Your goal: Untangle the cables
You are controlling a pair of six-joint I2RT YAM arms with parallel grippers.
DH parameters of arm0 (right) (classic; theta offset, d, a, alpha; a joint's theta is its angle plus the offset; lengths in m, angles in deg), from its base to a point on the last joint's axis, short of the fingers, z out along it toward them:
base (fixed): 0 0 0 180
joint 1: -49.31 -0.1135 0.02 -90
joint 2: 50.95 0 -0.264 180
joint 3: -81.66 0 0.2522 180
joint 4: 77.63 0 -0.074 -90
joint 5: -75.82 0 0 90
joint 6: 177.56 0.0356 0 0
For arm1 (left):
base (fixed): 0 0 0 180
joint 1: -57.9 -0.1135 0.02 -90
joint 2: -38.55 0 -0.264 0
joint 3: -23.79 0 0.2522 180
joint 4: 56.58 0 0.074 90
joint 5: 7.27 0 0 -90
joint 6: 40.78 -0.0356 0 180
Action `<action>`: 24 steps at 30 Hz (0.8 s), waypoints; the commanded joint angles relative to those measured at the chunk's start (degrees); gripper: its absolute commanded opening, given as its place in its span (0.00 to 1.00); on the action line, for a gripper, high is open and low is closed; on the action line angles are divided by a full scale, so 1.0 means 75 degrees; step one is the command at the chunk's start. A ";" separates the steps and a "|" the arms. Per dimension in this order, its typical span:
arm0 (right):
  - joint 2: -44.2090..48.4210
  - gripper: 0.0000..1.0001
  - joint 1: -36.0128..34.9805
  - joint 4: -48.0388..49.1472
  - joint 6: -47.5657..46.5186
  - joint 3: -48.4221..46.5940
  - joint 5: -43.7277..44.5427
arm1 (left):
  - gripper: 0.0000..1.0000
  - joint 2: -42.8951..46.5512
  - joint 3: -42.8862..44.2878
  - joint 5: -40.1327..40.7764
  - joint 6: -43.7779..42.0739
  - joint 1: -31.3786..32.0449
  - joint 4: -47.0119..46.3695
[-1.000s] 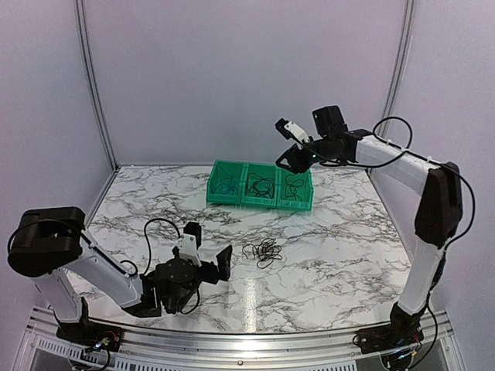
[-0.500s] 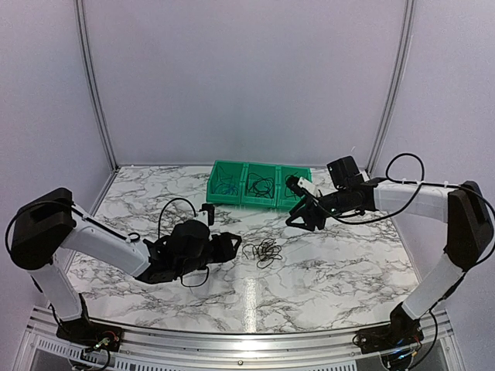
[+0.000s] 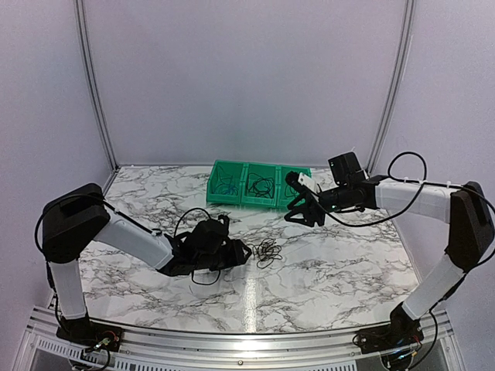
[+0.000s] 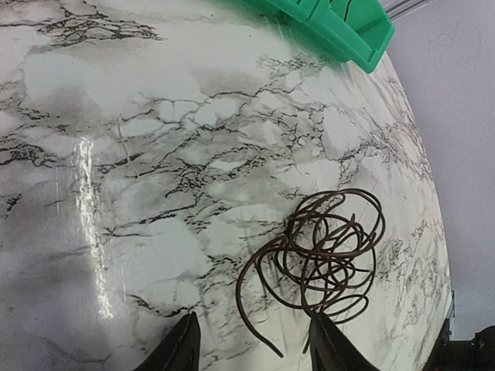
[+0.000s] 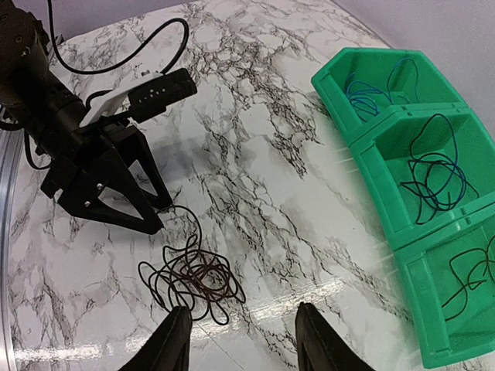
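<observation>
Left arm (image 3: pixel 139 243) low, left fingers (image 4: pixel 184 349) apart beside cables (image 3: pixel 264 250). Right arm (image 3: pixel 406 197) raised, right fingers (image 5: pixel 172 340) apart. Clump roundish, no long axis.

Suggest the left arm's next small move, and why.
Probably ease the left gripper slightly forward and close. Its jaws stand open at the near edge of the cable clump on the table, with one loose end lying between its fingers, not yet pinched.

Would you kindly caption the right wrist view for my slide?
Left end effector at the tangled cable clump; green three-compartment bin holds loose cables.
</observation>
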 commanded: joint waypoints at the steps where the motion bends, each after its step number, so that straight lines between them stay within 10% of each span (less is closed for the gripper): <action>1: 0.0247 0.47 -0.0075 0.0037 -0.0269 -0.0085 -0.0057 | 0.47 -0.0366 0.0510 -0.0449 0.0055 -0.0096 0.0222; 10: -0.0024 0.50 -0.0464 -0.0220 -0.0620 -0.0132 0.0184 | 0.02 -0.0730 0.1091 -0.0330 -0.0369 -0.0250 0.0225; 24: -0.1508 0.69 -0.1777 0.0025 -0.0164 -0.0589 0.1603 | 0.00 0.0500 -0.0154 -0.0083 -0.0654 -0.0079 0.0103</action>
